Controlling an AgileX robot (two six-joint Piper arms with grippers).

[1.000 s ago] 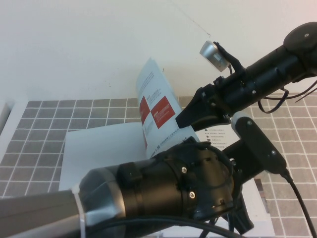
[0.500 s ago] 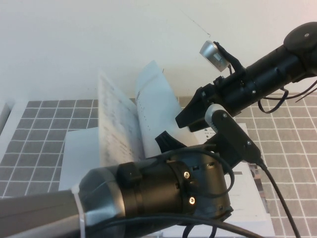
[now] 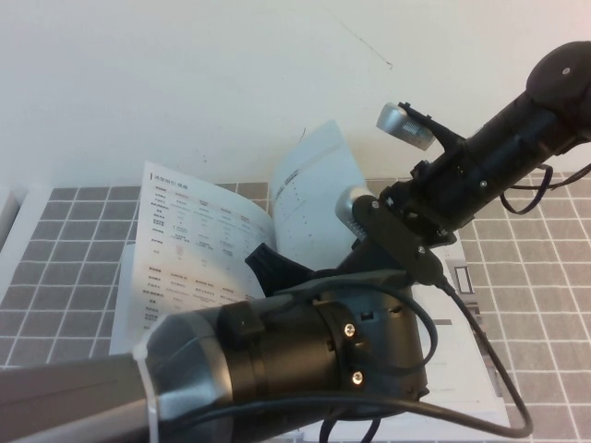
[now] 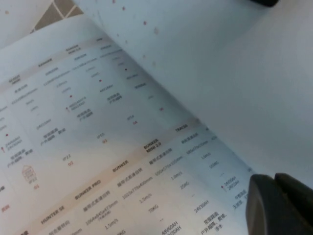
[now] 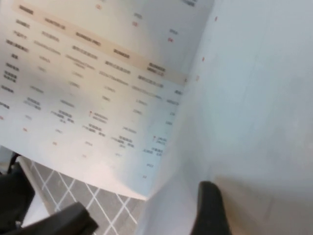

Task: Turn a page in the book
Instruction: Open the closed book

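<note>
Book (image 3: 194, 249) lies open on the grey tiled mat (image 3: 65, 249), its left leaf of printed tables still curved up. A page (image 3: 309, 198) stands raised at the spine — curled and leaning to the right. The right gripper (image 5: 142, 215) hovers just beside that raised sheet, its dark fingers (image 5: 208, 205) apart and holding nothing. The left gripper (image 4: 281, 203) hovers over the table-printed leaf, close to the spine; its fingers are together.
</note>
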